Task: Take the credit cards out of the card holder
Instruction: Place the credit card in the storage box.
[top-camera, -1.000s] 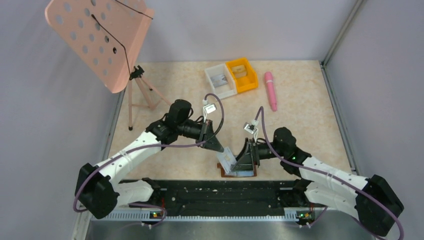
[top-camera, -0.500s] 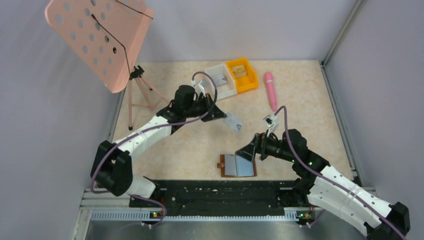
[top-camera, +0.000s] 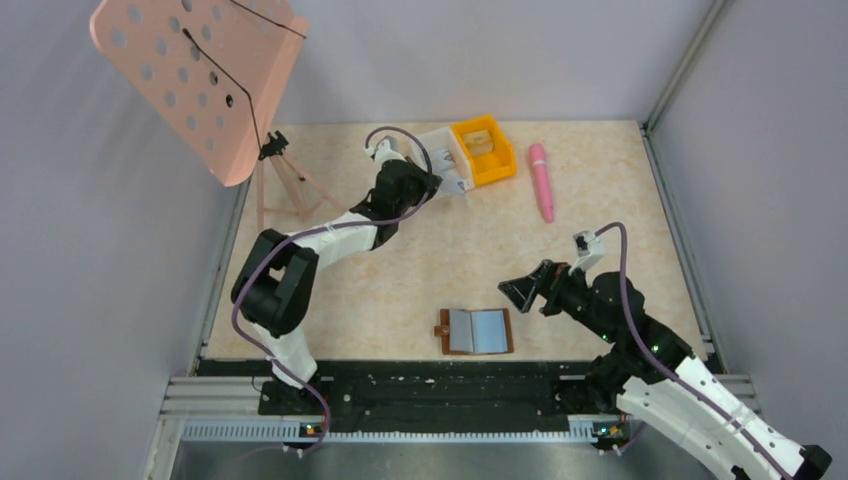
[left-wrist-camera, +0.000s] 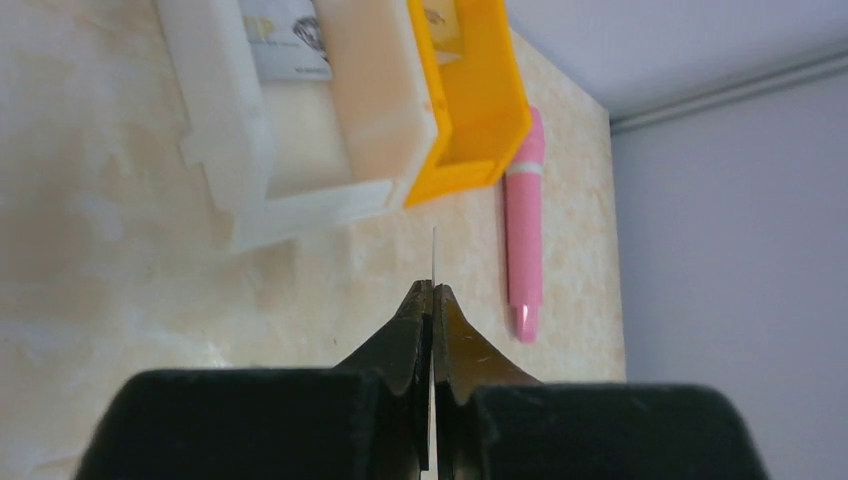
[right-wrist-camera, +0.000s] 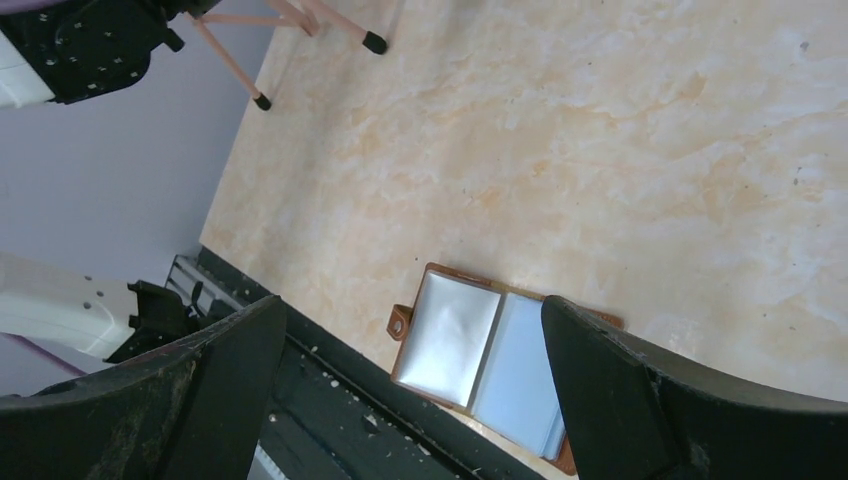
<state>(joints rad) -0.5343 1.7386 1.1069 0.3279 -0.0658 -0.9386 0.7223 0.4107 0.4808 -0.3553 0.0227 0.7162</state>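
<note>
Credit card (left-wrist-camera: 435, 250) in clenched left claw (left-wrist-camera: 433, 292); right claw (top-camera: 522, 283) wide, near card holder (top-camera: 477, 331).

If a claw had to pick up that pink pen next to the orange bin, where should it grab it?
Probably around the middle of the pink pen, coming straight down from above. It lies flat on the table, long and thin, apart from the orange bin, so a pinch across its narrow width has room on both sides.
</note>
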